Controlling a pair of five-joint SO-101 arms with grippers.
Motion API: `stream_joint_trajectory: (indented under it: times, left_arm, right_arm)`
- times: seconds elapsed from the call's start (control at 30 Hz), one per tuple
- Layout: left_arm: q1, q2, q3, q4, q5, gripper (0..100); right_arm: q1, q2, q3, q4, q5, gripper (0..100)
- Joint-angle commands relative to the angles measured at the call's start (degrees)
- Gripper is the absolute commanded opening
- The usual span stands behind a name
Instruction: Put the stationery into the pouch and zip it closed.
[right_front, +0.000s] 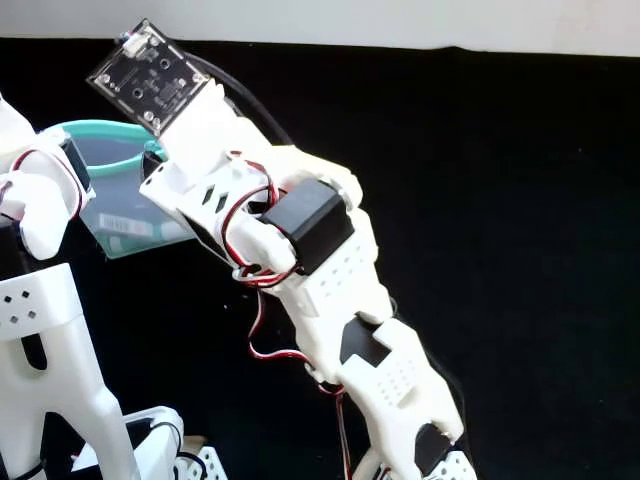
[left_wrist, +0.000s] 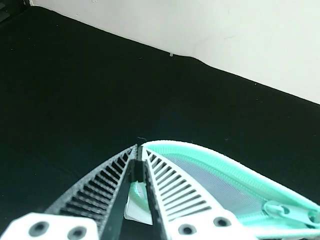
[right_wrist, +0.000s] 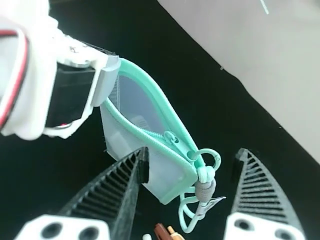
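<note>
The pouch (right_front: 122, 218) is translucent with a mint-green zip rim and hangs above the black table at the far left. My left gripper (left_wrist: 139, 150) is shut on one end of its rim, and the mesh wall and zip slider (left_wrist: 280, 210) trail away from it. My right gripper (right_wrist: 192, 152) is open, its fingers (right_wrist: 125, 180) either side of the pouch's (right_wrist: 135, 107) other end. The zip pull ring and cord (right_wrist: 204, 175) hang between them. The pouch mouth looks open along most of its length. Small ends of stationery (right_wrist: 162, 231), one brown, show below the pouch.
A black cloth (right_front: 500, 200) covers the table, with a white wall (left_wrist: 225, 35) along its far edge. The right arm (right_front: 330, 280) stretches diagonally across the middle in the high view. The left arm's white body (right_front: 40, 300) stands at the left edge.
</note>
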Motion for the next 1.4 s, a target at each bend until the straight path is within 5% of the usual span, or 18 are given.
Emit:
stream_joint_trajectory:
  times: [0.0, 0.27, 0.97, 1.37]
  left_arm:
    - [0.04, 3.74, 3.12, 0.35, -0.09, 1]
    - [0.04, 3.82, 3.12, 0.35, -0.09, 1]
    - [0.13, 3.91, 3.21, 0.18, -0.09, 1]
    - [-4.79, 3.91, 4.62, -6.86, 4.92, 1]
  right_arm:
    - [3.12, -2.68, -4.88, 0.40, 2.46, 26.3]
    - [10.07, -2.77, -3.38, 0.40, 4.40, 26.2]
    - [12.00, -2.77, 37.49, 0.22, 9.76, 21.1]
    - [18.15, -2.77, 40.57, 0.13, 9.23, 21.1]
